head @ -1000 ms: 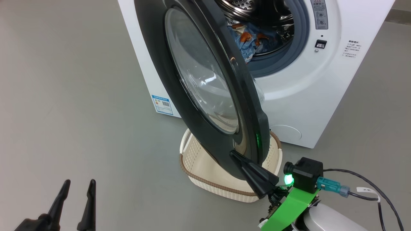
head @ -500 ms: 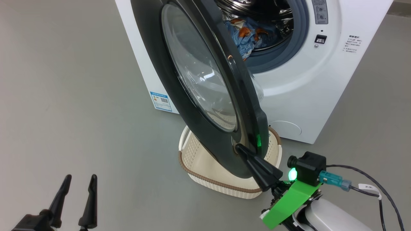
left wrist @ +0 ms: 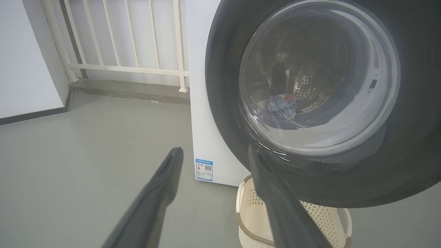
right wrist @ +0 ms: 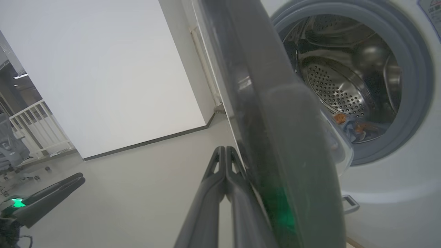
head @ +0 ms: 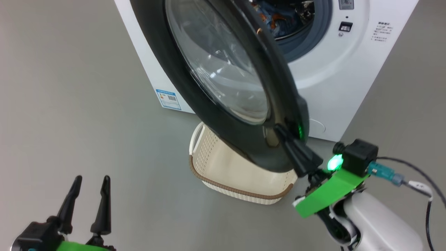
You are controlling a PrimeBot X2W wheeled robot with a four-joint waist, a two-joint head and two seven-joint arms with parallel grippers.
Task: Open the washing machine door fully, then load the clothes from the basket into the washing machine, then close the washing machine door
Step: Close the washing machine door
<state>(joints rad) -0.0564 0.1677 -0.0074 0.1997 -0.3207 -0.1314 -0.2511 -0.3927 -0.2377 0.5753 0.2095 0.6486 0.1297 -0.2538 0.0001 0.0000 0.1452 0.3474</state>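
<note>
Head view: the right gripper (head: 279, 129), its fingers pressed together on nothing, is laid tip-first against the outer face of the washing machine door (head: 216, 66), near its free edge. Over the last second the door has been swung further across the opening beyond those fingertips, though the camera has shifted too. Less of the clothes (head: 278, 19) is left showing in the washing machine (head: 334, 73). The basket (head: 226, 190), seemingly emptied, lies below the right fingers, under the door. The left gripper (head: 91, 179) is held spread and empty, well apart from the door. Loading is judged done, and only the closing push is left.
</note>
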